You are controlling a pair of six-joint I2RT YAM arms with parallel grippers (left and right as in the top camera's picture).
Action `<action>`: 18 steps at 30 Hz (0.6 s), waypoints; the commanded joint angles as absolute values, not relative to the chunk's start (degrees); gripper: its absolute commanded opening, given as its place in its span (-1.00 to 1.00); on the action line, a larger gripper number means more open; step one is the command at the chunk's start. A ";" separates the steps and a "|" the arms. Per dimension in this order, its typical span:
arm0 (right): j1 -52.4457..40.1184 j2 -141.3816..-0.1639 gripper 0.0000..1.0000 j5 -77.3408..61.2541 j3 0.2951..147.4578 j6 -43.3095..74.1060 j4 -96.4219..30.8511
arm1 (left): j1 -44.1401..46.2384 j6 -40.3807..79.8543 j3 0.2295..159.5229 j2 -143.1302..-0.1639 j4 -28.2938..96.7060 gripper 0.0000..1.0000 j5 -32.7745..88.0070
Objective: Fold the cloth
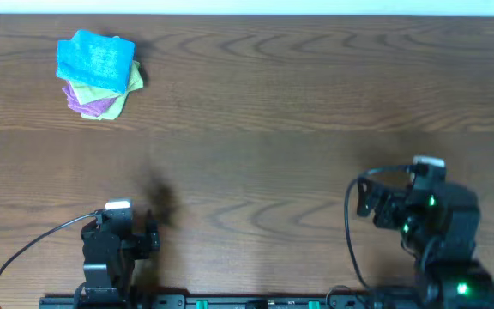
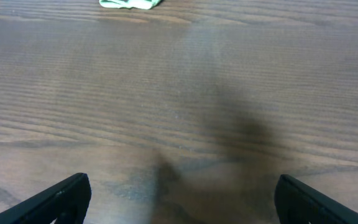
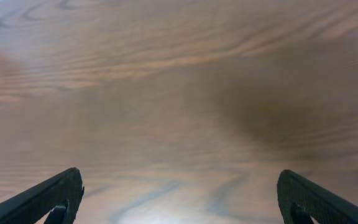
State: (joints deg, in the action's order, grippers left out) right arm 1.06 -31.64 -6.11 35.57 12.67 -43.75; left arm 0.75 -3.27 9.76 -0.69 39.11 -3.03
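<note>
The bright sky-blue cloth [image 1: 96, 59] lies folded on top of a stack at the far left of the table. Under it are a light green cloth [image 1: 133, 79] and a purple cloth [image 1: 93, 103]. My left gripper [image 1: 120, 209] is open and empty near the front edge, far from the stack. In the left wrist view its fingers [image 2: 179, 199] stand wide apart over bare wood. My right gripper [image 1: 425, 165] is open and empty at the front right. In the right wrist view its fingers [image 3: 179, 199] are spread over bare wood.
The wooden table [image 1: 281, 112] spans the whole overhead view. An edge of the light green cloth [image 2: 131, 4] shows at the top of the left wrist view. Black cables loop beside both arm bases at the front edge.
</note>
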 commanded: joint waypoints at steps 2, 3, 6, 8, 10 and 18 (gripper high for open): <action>1.43 -22.26 0.98 0.23 26.00 6.74 -41.25 | 0.43 -4.08 9.13 -0.21 39.20 0.90 -3.40; 1.43 -19.27 0.98 0.21 23.24 6.74 -40.29 | 0.43 -4.08 9.15 -0.21 39.20 0.90 -3.40; 1.43 -10.92 0.98 0.21 16.08 6.76 -38.13 | 0.43 -4.08 9.13 -0.21 39.20 0.90 -3.38; 1.45 -6.98 0.98 0.21 13.28 6.74 -37.63 | 0.43 -4.08 9.13 -0.21 39.20 0.90 -3.40; 1.54 -3.68 0.99 0.34 11.16 6.26 -37.39 | 0.43 -4.08 9.15 -0.21 39.20 0.90 -3.40; 1.34 -0.27 0.98 1.67 8.88 2.33 -37.58 | 0.43 -4.08 9.13 -0.21 39.20 0.91 -3.40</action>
